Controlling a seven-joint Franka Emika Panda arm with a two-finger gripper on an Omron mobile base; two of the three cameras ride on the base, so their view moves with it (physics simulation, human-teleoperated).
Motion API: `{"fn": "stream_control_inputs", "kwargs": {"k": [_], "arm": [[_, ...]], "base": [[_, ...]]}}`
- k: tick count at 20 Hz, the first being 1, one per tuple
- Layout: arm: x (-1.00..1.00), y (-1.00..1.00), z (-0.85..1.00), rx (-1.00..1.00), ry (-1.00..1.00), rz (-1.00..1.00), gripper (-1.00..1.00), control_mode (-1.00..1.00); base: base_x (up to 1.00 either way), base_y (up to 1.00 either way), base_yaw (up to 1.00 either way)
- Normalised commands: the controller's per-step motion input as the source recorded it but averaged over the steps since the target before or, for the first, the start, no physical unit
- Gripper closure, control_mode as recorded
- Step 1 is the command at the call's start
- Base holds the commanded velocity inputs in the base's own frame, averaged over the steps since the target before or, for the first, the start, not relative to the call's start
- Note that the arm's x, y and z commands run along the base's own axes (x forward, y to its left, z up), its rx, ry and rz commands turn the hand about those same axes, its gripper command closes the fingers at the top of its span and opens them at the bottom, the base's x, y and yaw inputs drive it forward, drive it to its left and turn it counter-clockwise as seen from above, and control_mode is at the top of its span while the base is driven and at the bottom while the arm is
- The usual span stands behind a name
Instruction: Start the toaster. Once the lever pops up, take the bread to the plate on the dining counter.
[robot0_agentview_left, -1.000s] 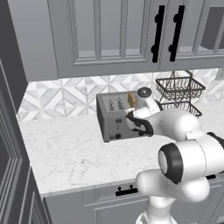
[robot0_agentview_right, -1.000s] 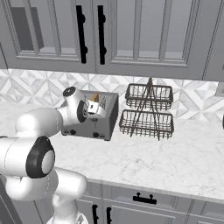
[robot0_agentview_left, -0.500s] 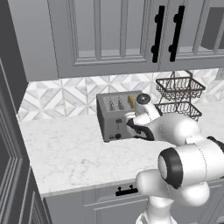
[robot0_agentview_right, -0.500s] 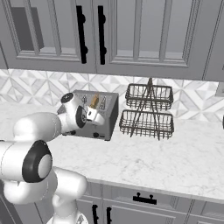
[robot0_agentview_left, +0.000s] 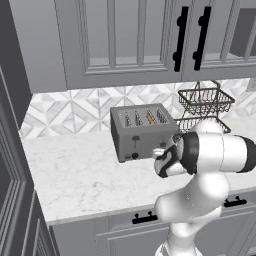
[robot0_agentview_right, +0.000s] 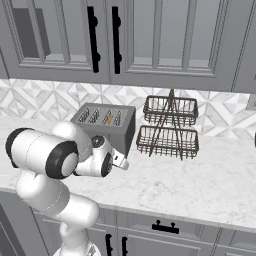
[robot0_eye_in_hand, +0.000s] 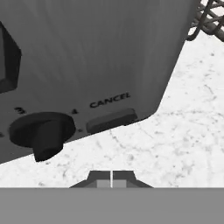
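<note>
My own arm hides the right part of the toaster (robot0_agentview_left: 142, 131) front from the left base view. In my hand view, its lever (robot0_eye_in_hand: 8, 61) is cut off at the left edge.

Flat, even rendered light, soft shadows under the toaster (robot0_agentview_left: 142, 131), slightly coarse, no glare.

Showing brushed matt grey metal on the toaster (robot0_eye_in_hand: 100, 52), with a matt black plastic knob (robot0_eye_in_hand: 41, 133). Looking like polished white marble, faintly veined, across the counter (robot0_agentview_left: 80, 175); thin dark wire forming the rack (robot0_agentview_right: 169, 127).
</note>
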Motion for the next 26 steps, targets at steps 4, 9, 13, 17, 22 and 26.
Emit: {"fn": "stream_control_inputs", "kwargs": {"k": [4,9,13,17,22,26], "arm": [[-0.01,-0.04,-0.96,0.09,-0.1,0.0,1.0,-1.0],[-0.24,0.0,0.05,0.14,-0.19,0.0,1.0,-1.0],[-0.07,-0.05,0.74,0.15,-0.16,0.0,1.0,-1.0],[0.0,-0.01,0.86,0.1,-0.11,0.0,1.0,-1.0],[0.0,0.0,1.0,0.15,0.09,0.0,1.0,-1.0],[-0.06,0.0,1.0,0.19,0.17,0.02,1.0,-1.0]], "base": [[0.0,0.0,0.0],[0.0,0.0,0.0],[0.0,0.0,0.0],[0.0,0.0,0.0],[0.0,0.0,0.0],[0.0,0.0,0.0]]}}
